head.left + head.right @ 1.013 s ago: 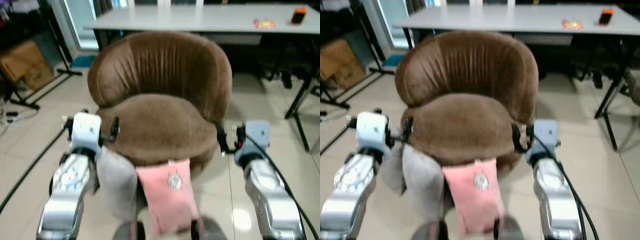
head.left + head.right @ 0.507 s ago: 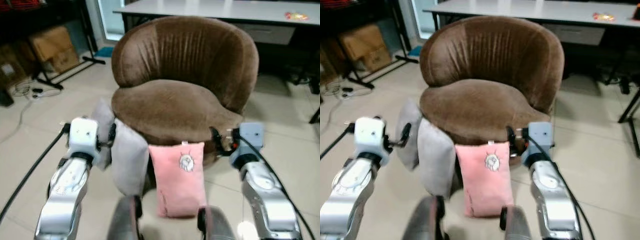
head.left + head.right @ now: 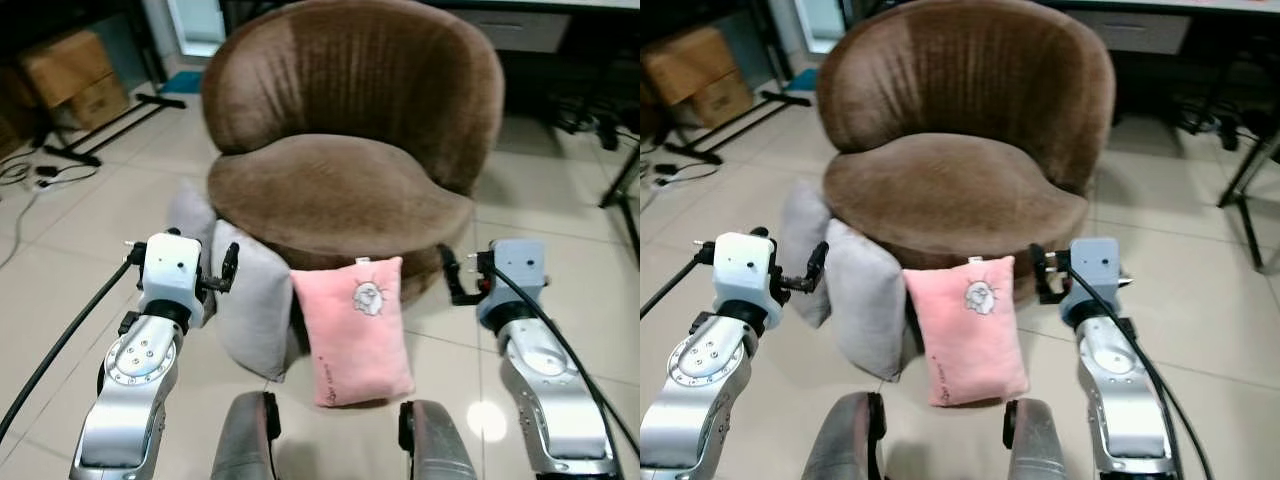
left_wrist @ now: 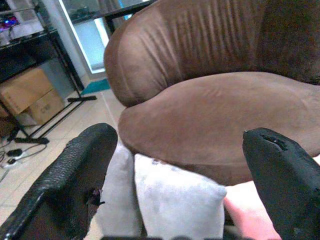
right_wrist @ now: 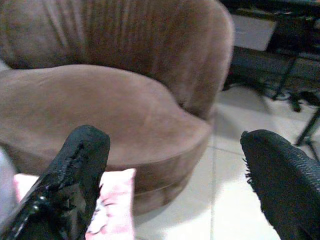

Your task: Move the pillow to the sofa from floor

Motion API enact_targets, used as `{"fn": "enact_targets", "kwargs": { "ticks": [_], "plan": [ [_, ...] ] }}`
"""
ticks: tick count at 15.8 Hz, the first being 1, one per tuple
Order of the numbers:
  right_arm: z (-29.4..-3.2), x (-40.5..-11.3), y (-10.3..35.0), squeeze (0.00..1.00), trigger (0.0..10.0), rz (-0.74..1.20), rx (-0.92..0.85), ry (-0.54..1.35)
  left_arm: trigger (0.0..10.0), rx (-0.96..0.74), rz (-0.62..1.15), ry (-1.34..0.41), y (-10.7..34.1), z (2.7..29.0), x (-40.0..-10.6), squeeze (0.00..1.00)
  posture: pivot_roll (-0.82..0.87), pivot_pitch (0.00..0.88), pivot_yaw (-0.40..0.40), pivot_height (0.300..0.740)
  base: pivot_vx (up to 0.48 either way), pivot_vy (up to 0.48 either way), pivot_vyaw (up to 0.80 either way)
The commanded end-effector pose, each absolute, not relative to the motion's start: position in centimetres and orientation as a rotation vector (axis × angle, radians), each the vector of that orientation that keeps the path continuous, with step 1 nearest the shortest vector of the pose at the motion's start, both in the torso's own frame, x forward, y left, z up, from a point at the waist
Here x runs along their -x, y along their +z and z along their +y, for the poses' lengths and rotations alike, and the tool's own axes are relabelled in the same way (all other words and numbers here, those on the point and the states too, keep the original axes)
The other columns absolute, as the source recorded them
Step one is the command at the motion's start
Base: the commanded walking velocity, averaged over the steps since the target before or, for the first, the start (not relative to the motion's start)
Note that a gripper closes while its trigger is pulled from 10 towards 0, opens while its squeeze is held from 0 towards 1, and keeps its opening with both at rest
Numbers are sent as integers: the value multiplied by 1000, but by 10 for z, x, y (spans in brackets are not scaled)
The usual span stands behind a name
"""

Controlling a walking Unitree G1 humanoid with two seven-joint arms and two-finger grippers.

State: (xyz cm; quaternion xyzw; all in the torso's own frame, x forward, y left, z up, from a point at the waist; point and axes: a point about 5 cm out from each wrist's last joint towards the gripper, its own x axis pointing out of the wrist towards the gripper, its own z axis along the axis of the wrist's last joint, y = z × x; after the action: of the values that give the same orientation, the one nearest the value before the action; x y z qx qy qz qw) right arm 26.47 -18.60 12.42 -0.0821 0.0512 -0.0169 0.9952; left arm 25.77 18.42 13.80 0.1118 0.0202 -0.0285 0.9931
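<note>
A pink pillow [image 3: 352, 330] with a small printed face stands on the tiled floor, leaning against the front of the brown round sofa chair [image 3: 340, 190]. Two grey pillows [image 3: 255, 310] lean beside it to the left. My left gripper [image 3: 180, 255] is held out open, level with the grey pillows and left of them; its fingers [image 4: 75, 170] frame the sofa seat in the left wrist view. On the other side, my right gripper [image 3: 480, 272] hangs open just right of the pink pillow's top corner, holding nothing. Both grippers are clear of the pillows.
Cardboard boxes [image 3: 70, 75] and a stand's black legs [image 3: 100, 130] sit at the back left, with cables [image 3: 30, 175] on the floor. Table legs [image 3: 620, 180] stand at the right. My own legs [image 3: 245, 440] show at the bottom edge, just before the pink pillow.
The camera has tipped down and drawn nearer, so the table has mostly left the view and the pillows show in full. Both arms keep the same outstretched pose, grippers open.
</note>
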Motion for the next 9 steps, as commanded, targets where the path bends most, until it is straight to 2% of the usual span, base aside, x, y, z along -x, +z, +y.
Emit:
{"fn": "enact_targets", "kwargs": {
  "ticks": [1,2,3,5,9],
  "plan": [
    [-182,-266,124,1000,10000,91,164,-25,10000,-241,26,-50,140,184,-260,647,-146,0,73,602,0,0,0],
    [-181,-266,124,1000,10000,80,157,-15,10000,-245,23,-47,141,184,-260,188,-146,0,73,602,0,0,0],
    [-179,-266,125,1000,10000,58,137,-4,10000,-263,16,-42,142,184,-261,0,-146,0,73,602,0,0,0],
    [-178,-266,122,1000,10000,94,152,-19,10000,-235,22,-64,141,183,-261,0,-145,0,73,602,141,0,0],
    [-181,-264,116,1000,10000,131,128,-47,10000,-242,18,-61,141,183,-261,0,-145,0,73,602,355,0,-730]
  ]
}}
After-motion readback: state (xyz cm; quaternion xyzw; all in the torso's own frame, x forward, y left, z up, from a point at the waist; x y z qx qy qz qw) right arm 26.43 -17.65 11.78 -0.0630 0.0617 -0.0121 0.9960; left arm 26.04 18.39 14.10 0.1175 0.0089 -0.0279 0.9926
